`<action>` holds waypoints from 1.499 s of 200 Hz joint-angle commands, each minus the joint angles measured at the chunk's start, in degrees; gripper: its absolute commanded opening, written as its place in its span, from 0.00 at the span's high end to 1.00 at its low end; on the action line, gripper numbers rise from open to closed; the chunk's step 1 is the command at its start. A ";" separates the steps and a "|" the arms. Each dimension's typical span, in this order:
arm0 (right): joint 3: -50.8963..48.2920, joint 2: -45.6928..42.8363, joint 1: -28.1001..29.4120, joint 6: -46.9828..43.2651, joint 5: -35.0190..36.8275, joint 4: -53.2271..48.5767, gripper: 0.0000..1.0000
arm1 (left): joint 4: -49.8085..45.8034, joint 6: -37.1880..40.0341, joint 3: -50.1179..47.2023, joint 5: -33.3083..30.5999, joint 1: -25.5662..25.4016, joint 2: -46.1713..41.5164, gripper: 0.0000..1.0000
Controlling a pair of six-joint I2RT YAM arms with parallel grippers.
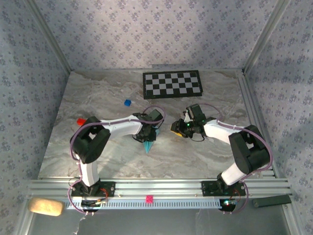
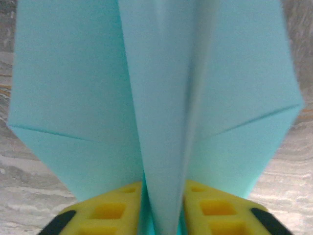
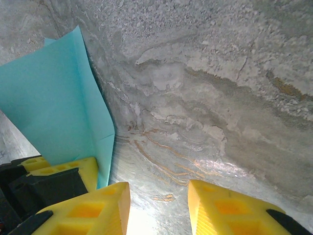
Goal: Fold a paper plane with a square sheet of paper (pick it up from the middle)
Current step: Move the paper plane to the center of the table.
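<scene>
Folding looks finished: the paper plane [image 2: 161,98] is a slim dart with both wings spread, its centre keel standing between the yellow fingers of the left gripper [image 2: 162,195]. Those fingers stand a little apart with the keel touching both; whether they pinch it or merely flank it I cannot tell. The step in hand seems to be setting the dart down, so the next move calls for a clean letting-go and a straight retreat that doesn't drag the wings. From above, the left arm rises from the near edge, elbow out to the left, forearm bent in toward the middle of the tabletop [image 1: 98,161], where the plane points toward the near edge. The right gripper [image 3: 159,196], just beside it, hangs low over bare marble with fingers apart, holding nothing. A checkerboard [image 1: 171,83] lies at the far edge.
</scene>
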 commanded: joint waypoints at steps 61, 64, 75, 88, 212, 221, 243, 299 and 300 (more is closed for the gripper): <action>-0.62 -1.75 -0.25 -1.49 1.59 -2.11 0.63 | -1.08 -3.33 0.69 -2.25 -0.82 3.80 0.64; -0.68 -1.77 -0.22 -1.50 1.56 -2.09 0.62 | -1.05 -3.50 0.69 -2.23 -0.92 3.84 0.63; -0.64 -1.85 -0.32 -1.49 1.54 -2.08 0.62 | -0.45 -4.15 0.69 -1.69 -0.90 3.84 0.62; -0.69 -1.81 -0.34 -1.56 1.57 -2.20 0.62 | -0.15 -4.99 0.86 -1.35 -0.93 3.93 0.61; -1.42 -4.14 -1.39 -2.01 2.43 -3.01 0.63 | -3.93 -7.60 5.94 -3.61 -1.68 0.53 0.58; -1.48 -4.31 -1.51 -2.01 2.42 -3.17 0.63 | -4.19 -7.71 6.20 -3.75 -1.65 0.12 0.57; -1.58 -4.70 -1.61 -1.89 2.76 -3.06 0.62 | -4.26 -7.95 6.32 -3.92 -1.65 -0.98 0.56; -1.18 -9.16 -2.92 -4.94 6.10 -5.93 0.61 | -4.17 -7.98 5.40 -5.62 -1.70 -6.89 0.51; -1.20 -9.35 -3.01 -4.99 6.24 -6.05 0.61 | -4.15 -7.97 5.38 -5.69 -1.72 -6.97 0.51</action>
